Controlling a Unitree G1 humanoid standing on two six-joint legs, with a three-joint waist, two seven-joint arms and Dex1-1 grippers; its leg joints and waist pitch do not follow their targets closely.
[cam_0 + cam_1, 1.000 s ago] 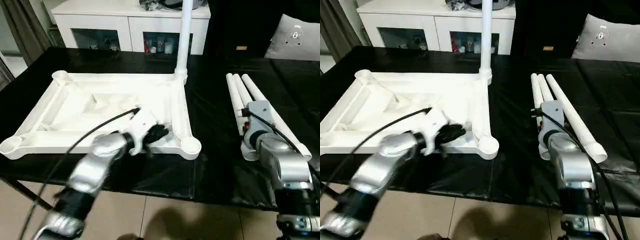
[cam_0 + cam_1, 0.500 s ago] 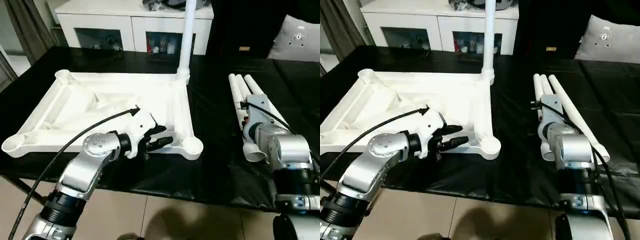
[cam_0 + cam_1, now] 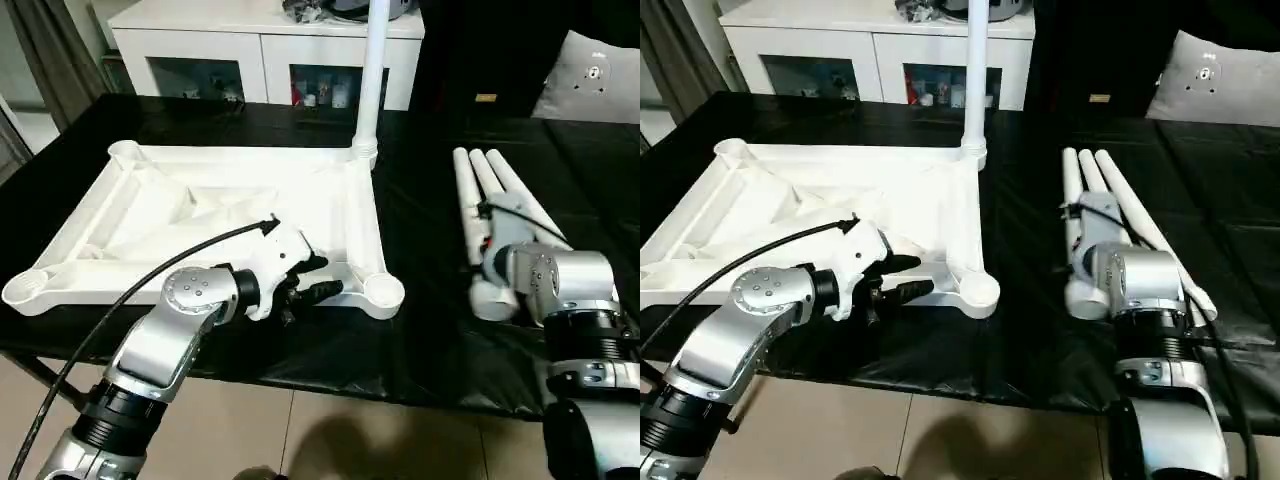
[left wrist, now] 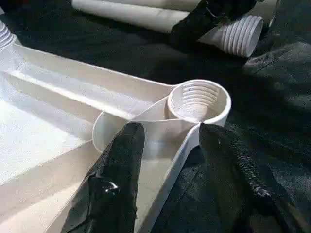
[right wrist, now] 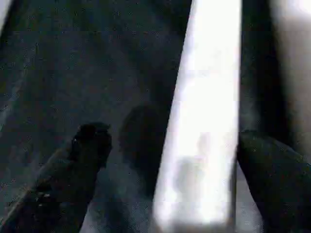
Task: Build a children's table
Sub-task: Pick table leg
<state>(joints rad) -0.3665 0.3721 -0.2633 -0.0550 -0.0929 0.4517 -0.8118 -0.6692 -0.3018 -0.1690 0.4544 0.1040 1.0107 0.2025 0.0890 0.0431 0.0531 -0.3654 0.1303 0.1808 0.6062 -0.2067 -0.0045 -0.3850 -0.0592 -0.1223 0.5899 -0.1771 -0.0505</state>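
Early in the build: one leg [image 3: 368, 75] fitted, standing upright in the far right corner socket of the upturned white top [image 3: 200, 215], which lies ribbed side up on the black table [image 3: 420, 290]. Three corner sockets unfilled, among them the near right socket [image 4: 198, 101], its inner threads plain to see. Three loose legs [image 3: 487, 190] lying side by side on the table to the right of the top, well apart from it.

Left hand [image 4: 167, 145] partly open, gripping nothing, one finger over the top's near rim and the other outside it, just short of that near right socket. Right hand [image 5: 170, 160] spread wide, one finger to either side of a loose leg at the bundle's near end, not closed on it; contact impossible to judge.

By the look of things, about a quarter done: a second leg to be picked up, stood in a socket and screwed home, then two more, then the finished piece turned onto its feet.
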